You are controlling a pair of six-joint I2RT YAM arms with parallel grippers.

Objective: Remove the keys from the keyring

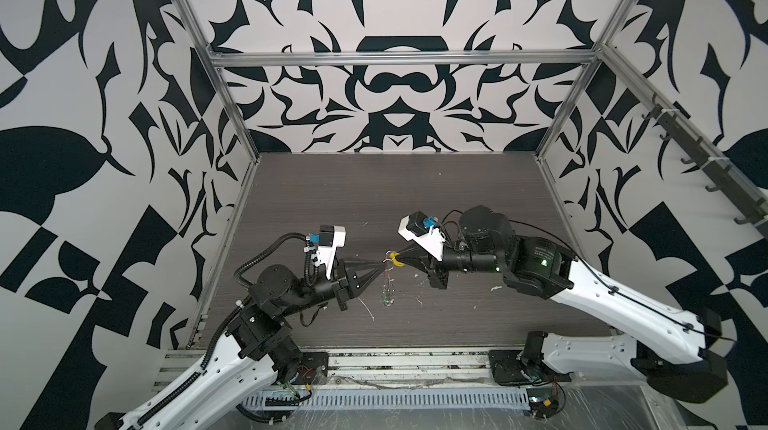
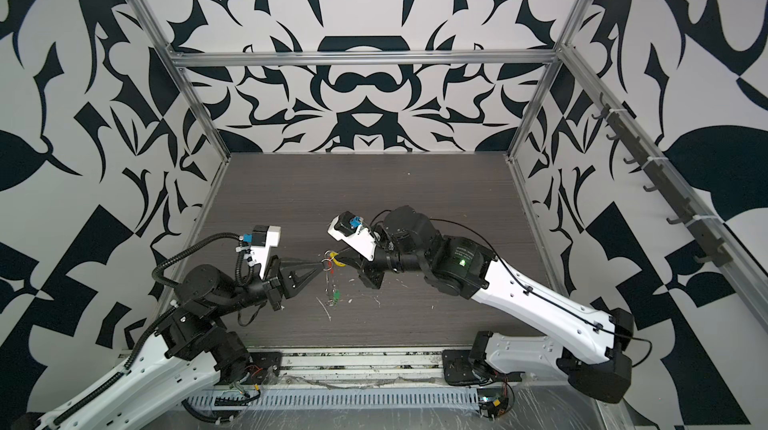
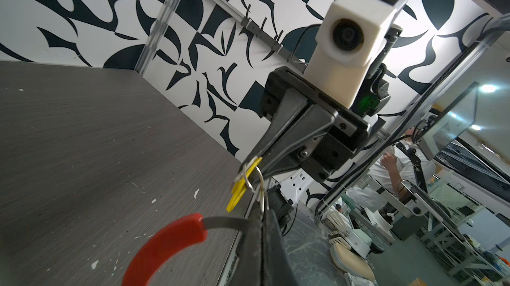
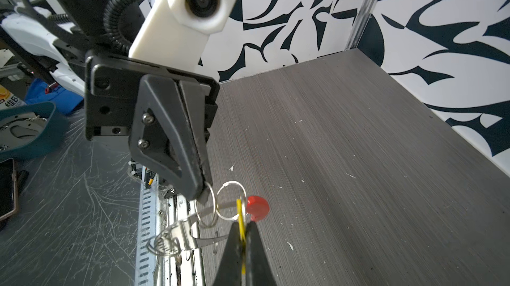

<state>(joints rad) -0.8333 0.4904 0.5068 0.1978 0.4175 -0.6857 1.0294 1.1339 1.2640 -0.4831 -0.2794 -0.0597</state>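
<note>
Black-and-white patterned walls [image 1: 395, 108] enclose a dark wood-grain tabletop [image 1: 395, 199], with a possibly metal hook rail [image 1: 698, 149] on the right.

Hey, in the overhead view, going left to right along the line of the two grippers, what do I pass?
Black corrugated cable → left gripper → yellow key tag → right gripper → green light on the right arm. The keyring hangs overlapping the gap, so it's left out.

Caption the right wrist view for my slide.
Right gripper pinches the yellow key tag while left gripper grips the keyring.
</note>
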